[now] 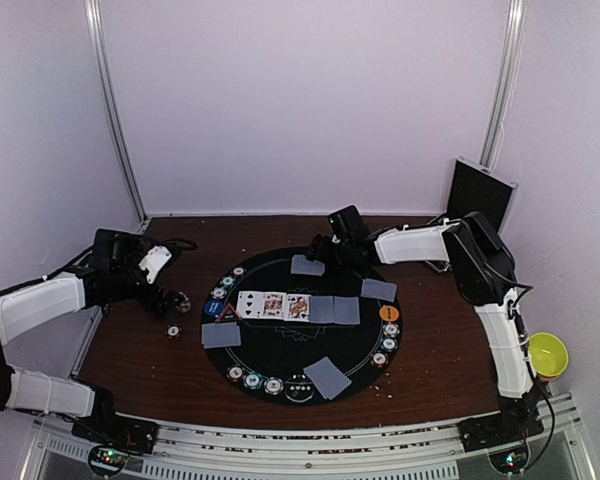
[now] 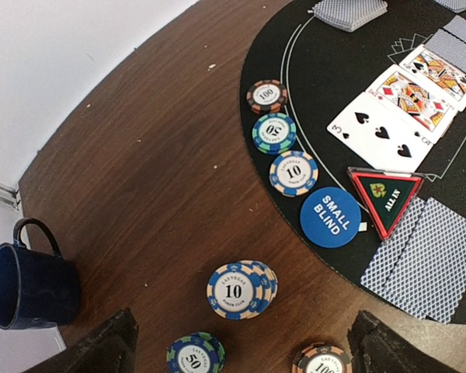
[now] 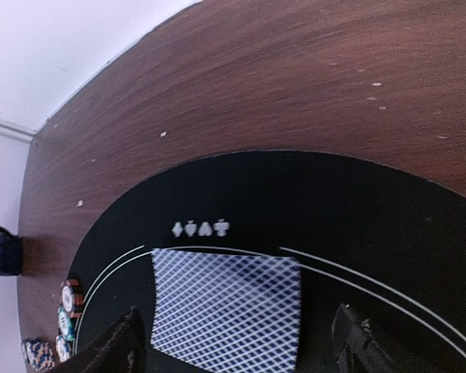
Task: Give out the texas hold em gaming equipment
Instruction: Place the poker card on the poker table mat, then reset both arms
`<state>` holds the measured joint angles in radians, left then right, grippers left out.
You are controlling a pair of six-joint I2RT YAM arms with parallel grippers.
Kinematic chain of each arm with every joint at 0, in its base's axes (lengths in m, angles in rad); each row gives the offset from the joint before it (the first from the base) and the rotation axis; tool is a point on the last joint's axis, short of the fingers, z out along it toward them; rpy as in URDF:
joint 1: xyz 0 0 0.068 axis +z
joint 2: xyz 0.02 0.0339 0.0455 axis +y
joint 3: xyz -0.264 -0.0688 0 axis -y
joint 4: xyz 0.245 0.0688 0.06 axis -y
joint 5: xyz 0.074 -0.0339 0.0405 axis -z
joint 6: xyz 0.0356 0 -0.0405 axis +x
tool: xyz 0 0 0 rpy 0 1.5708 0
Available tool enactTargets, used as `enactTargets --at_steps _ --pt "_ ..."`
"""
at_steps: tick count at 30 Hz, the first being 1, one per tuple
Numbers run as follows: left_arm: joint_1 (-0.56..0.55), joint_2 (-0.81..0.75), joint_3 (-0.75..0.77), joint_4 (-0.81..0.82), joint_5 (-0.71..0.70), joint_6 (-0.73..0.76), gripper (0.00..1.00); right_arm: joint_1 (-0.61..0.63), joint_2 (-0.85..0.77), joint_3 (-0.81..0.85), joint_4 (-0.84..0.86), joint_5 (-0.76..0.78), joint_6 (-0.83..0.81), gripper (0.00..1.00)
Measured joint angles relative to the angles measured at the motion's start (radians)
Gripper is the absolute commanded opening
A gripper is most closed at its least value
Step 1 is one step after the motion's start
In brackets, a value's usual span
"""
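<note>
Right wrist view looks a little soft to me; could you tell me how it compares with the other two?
Right wrist view: mildly blurred, wood grain smeared, though the card shows its lattice back. Left wrist view: sharp, lettering on the blue disc and numbers on the chips readable. Top view: coarse, dark table against bright walls.

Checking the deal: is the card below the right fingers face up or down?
Face down: the card shows its crosshatched back, lying flat on the black mat.

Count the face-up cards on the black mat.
3, in a row at the centre of the mat: three of spades, middle face card, end face card. None looks hidden.
</note>
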<state>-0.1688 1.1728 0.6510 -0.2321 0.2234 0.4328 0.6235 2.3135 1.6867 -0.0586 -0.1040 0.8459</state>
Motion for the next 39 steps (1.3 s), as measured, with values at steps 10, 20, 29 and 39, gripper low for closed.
enactTargets --at_steps 10,20,29,39 --pt "0.065 -0.005 0.034 0.000 -0.025 -0.027 0.98 -0.002 -0.174 0.000 -0.254 0.219 -0.134 1.00" --pt "0.237 -0.175 0.055 -0.005 -0.011 -0.085 0.98 0.000 -0.853 -0.364 -0.331 0.426 -0.306 1.00" --pt "0.241 -0.461 0.051 -0.079 0.002 -0.122 0.98 0.029 -1.445 -0.767 -0.391 0.454 -0.386 1.00" --pt "0.242 -0.632 -0.026 -0.144 0.004 -0.127 0.98 0.032 -1.837 -0.898 -0.435 0.462 -0.406 1.00"
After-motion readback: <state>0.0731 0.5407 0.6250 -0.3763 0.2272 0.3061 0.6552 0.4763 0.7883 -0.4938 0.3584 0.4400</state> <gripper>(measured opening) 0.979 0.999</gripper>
